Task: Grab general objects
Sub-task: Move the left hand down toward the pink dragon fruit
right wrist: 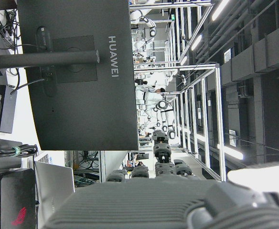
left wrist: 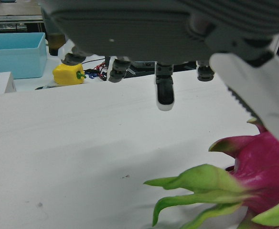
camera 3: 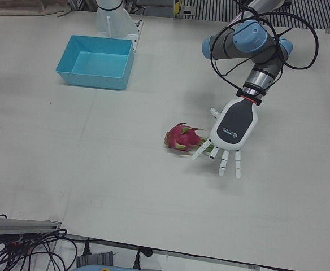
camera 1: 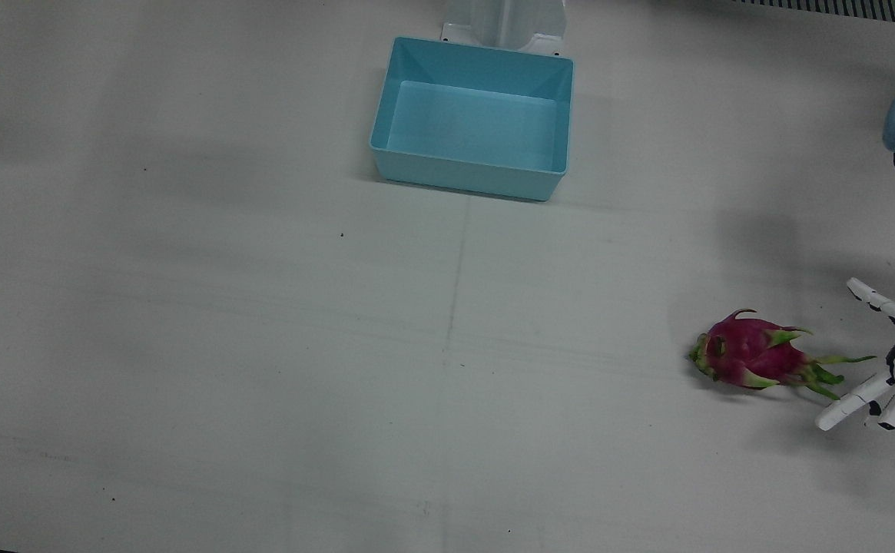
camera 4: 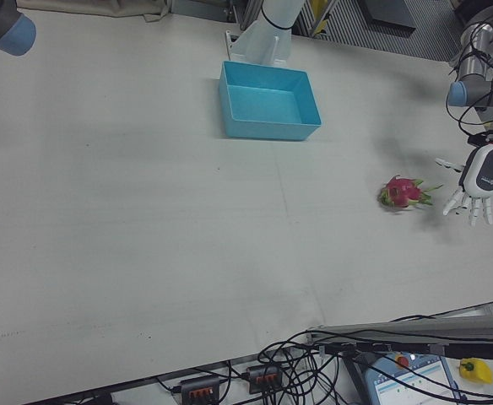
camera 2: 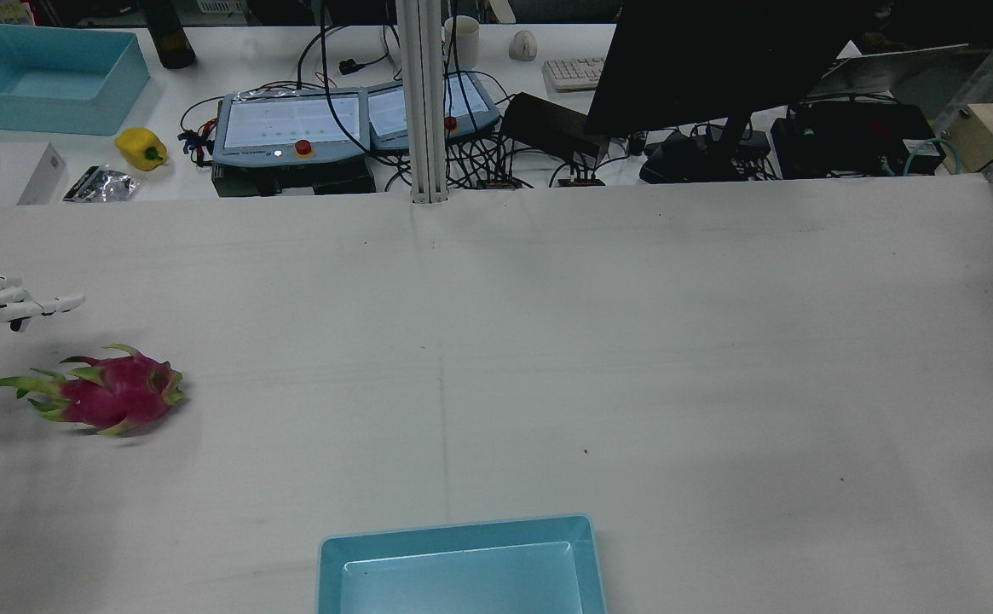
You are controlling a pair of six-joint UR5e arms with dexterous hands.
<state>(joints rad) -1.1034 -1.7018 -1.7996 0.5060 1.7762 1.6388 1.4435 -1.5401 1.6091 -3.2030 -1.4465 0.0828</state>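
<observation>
With fingers spread and empty just beside the leafy end of the magenta, green-scaled dragon fruit [camera 3: 183,137] lying on the white table [camera 3: 97,169], the left robot hand [camera 3: 228,135] should probably straddle its body before closing.

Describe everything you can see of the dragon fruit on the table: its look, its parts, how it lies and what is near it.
The dragon fruit is magenta with green-tipped scales and long green leafy points at one end. It lies on its side on the white table, the leafy end pointing toward the left hand. That hand is open, its fingers spread beside the leafy end; no contact is visible. The blue bin stands well apart.
</observation>
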